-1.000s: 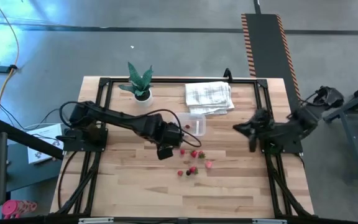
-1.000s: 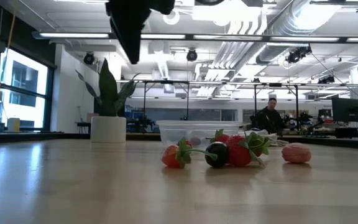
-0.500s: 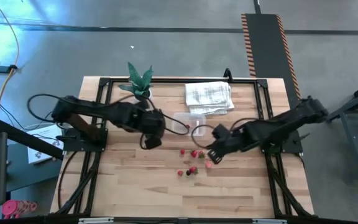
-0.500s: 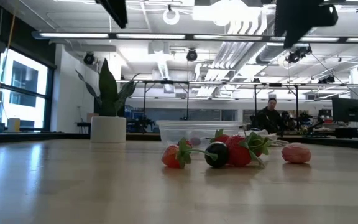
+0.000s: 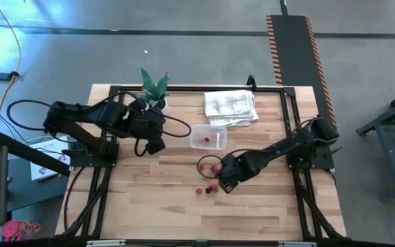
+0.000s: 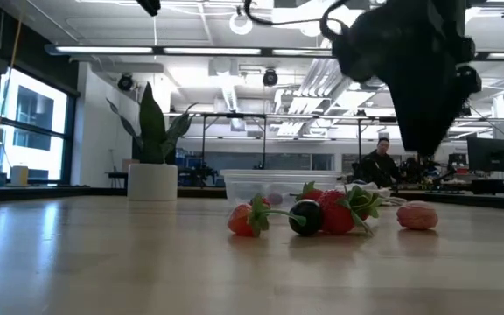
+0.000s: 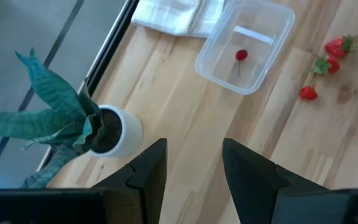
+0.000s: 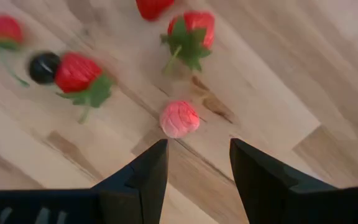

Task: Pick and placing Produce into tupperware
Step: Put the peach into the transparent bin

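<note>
The clear tupperware (image 5: 197,130) stands on the table's far middle with one small red piece (image 7: 242,55) lying on its floor. Loose produce lies on the wood in front of it: red strawberries (image 5: 215,169), a dark berry (image 6: 305,217) and a pink piece (image 8: 179,119). My right gripper (image 8: 197,165) hangs open just above the pink piece, its fingers apart and touching nothing. My left gripper (image 7: 194,165) is open and empty, raised above the table between the potted plant and the tupperware.
A green potted plant (image 5: 155,92) stands at the far left and a folded white towel (image 5: 230,106) lies behind the tupperware. Bare wood stretches toward the near edge. A person (image 6: 381,164) sits in the room beyond the table.
My right arm has swung from the table's right edge toward the middle and come down over the loose produce. My left gripper has drawn back from the produce toward the far left, near the plant. The produce and tupperware have stayed where they were.
</note>
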Controlling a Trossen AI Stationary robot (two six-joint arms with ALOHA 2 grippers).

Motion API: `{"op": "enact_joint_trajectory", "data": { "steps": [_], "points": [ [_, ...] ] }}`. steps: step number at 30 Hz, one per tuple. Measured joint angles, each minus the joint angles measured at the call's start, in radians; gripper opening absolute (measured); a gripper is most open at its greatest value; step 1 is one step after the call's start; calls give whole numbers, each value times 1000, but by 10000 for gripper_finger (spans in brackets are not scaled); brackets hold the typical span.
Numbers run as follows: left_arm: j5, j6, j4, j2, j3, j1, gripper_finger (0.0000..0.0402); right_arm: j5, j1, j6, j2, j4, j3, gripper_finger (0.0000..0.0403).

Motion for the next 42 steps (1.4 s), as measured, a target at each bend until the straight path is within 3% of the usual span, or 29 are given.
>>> {"op": "enact_joint_trajectory", "data": {
  "steps": [9,15,22,37,42],
  "points": [
    [-1,-1,17,-2,0,0,146,-34,0,-72,81,117,0,165],
    [-1,-1,24,-2,0,0,146,-21,0,-89,80,61,-24,165],
    [-1,-4,32,-2,0,0,146,-38,0,-97,80,208,-73,165],
    [-1,-24,32,-2,0,0,146,-13,-15,-113,79,244,-86,165],
    [0,-27,32,-2,0,0,146,-13,-24,-129,79,244,-86,136]
  ]
}}
